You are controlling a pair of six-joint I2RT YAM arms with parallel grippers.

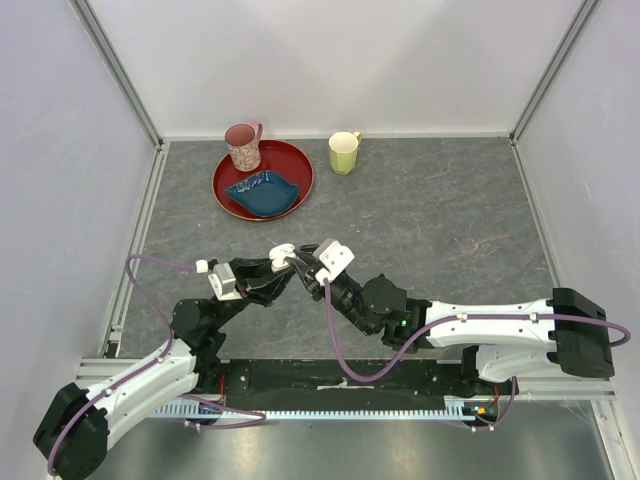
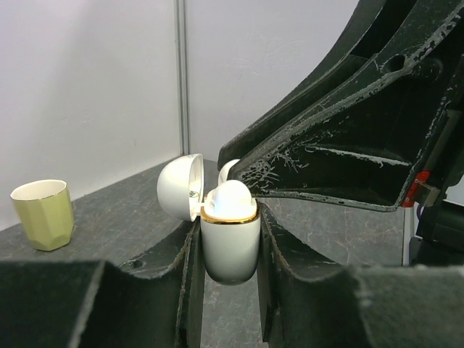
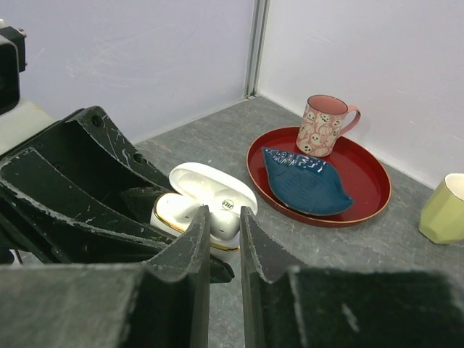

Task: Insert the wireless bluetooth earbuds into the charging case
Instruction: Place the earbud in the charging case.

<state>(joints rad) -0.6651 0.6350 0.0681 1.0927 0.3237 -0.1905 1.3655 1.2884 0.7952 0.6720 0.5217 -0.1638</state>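
The charging case (image 2: pixel 230 246) is white with a gold rim, and its lid (image 2: pixel 180 187) is swung open. My left gripper (image 2: pixel 230 255) is shut on its body and holds it upright above the table. One earbud (image 3: pixel 177 206) sits in the left socket. The other earbud (image 3: pixel 226 225) is at the right socket, with its bulb (image 2: pixel 230 199) bulging above the rim. My right gripper (image 3: pixel 225 212) reaches over the case from the right, its jaws narrowly apart and pressed against that earbud's sides. In the top view both grippers (image 1: pixel 292 262) meet at the case (image 1: pixel 282 251).
A red tray (image 1: pixel 225 195) at the back holds a pink patterned mug (image 1: pixel 243 147) and a blue leaf-shaped dish (image 1: pixel 262 190). A pale green cup (image 1: pixel 343 153) stands to the tray's right. White walls enclose the grey table on three sides.
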